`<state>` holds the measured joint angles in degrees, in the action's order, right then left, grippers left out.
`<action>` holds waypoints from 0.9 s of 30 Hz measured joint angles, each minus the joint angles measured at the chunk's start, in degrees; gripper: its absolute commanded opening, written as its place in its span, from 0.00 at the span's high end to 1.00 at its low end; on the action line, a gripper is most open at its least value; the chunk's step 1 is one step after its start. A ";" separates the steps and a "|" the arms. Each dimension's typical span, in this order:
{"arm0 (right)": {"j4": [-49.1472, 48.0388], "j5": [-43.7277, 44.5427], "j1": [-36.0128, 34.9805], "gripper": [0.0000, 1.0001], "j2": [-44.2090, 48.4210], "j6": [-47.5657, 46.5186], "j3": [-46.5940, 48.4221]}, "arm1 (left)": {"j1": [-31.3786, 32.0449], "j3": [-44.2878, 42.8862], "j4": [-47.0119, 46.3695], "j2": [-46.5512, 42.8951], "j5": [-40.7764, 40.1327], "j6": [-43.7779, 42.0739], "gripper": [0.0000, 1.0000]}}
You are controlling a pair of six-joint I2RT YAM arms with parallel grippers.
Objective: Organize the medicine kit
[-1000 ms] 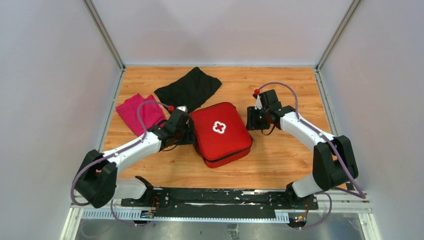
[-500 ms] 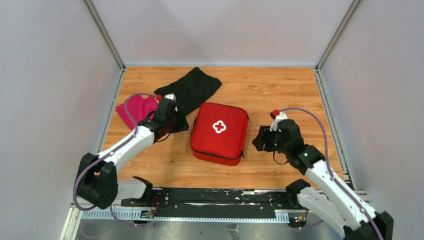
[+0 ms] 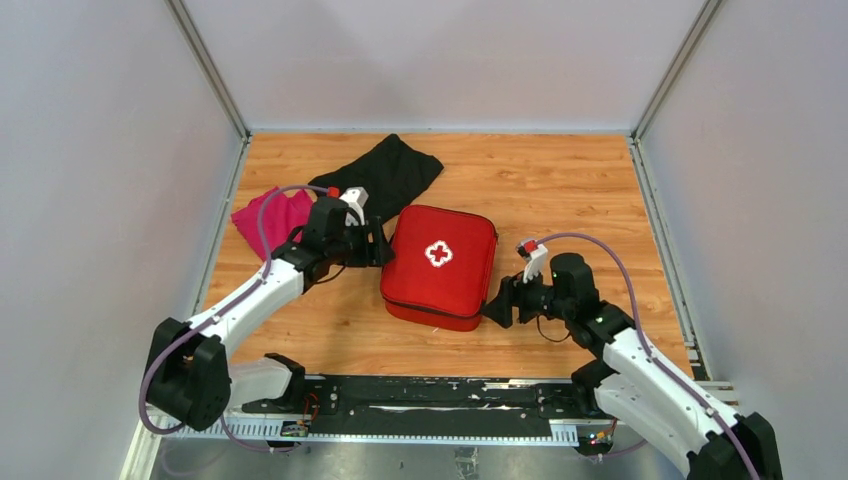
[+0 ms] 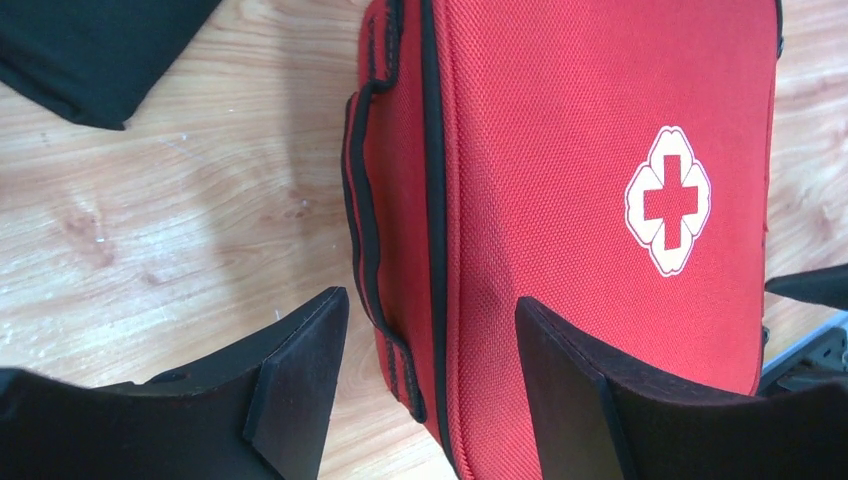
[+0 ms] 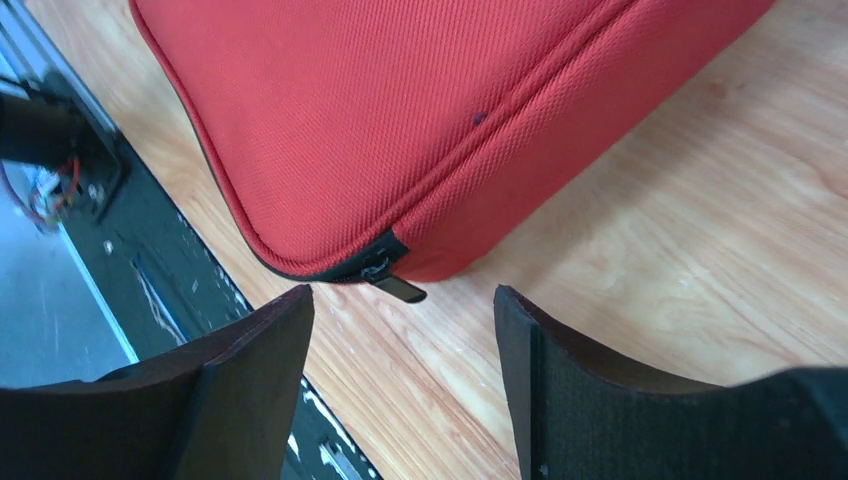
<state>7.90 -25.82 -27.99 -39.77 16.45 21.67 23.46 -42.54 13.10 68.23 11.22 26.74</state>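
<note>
Medicine kit (image 3: 440, 265) — a rounded-square red fabric soft case with a zip round its edge and a white cross (image 3: 438, 254) on the lid — lies flat and closed, lid up, on the wooden bench (image 3: 560, 190). At its near right corner a small dark zip pull (image 5: 398, 287) sticks out over the wood. The right gripper (image 3: 495, 305) sits low just beside that corner, jaws spread and empty, with the pull in line between them; this looks like an approach to pinch the pull and run the zip open. Along the kit's left wall runs a black strap handle (image 4: 362, 200). The left gripper (image 3: 380, 245) is at that side, jaws parted and holding nothing, one finger over the lid and one over the wood — placed, I judge, to brace the case against the zip's drag. Beyond the kit's far left corner lies a crumpled black cloth (image 3: 380, 175); left of the kit, past the left gripper, lies a magenta cloth (image 3: 270, 215).
</note>
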 measured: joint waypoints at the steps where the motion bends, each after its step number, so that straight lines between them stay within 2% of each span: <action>1: -0.48 -1.31 0.00 0.32 -1.16 -0.61 0.02 | 0.00 -0.13 0.02 0.52 0.55 -0.48 0.33; 6: 1.20 -2.97 -0.15 0.34 -6.38 -4.94 1.49 | 0.00 -0.98 0.13 2.12 2.80 -2.60 0.34; 10: 2.23 1.25 -3.58 0.33 -5.73 -7.02 2.32 | 0.02 -2.89 0.11 2.78 3.32 -3.61 0.35; 16: 2.38 15.13 -17.33 0.34 -3.76 -8.79 2.32 | 2.93 -5.44 0.68 2.86 0.70 -4.92 0.35; 22: -0.22 36.94 -34.47 0.33 -2.43 -11.93 1.77 | 7.15 -8.15 1.22 2.86 -4.04 -6.93 0.35; 27: -3.80 50.53 -42.91 0.37 -7.78 -15.23 1.57 | 7.50 -8.13 2.05 2.86 -6.62 -7.28 0.35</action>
<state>4.10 24.71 -70.89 -47.55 1.21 23.24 30.96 -50.68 15.16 71.09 4.60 19.46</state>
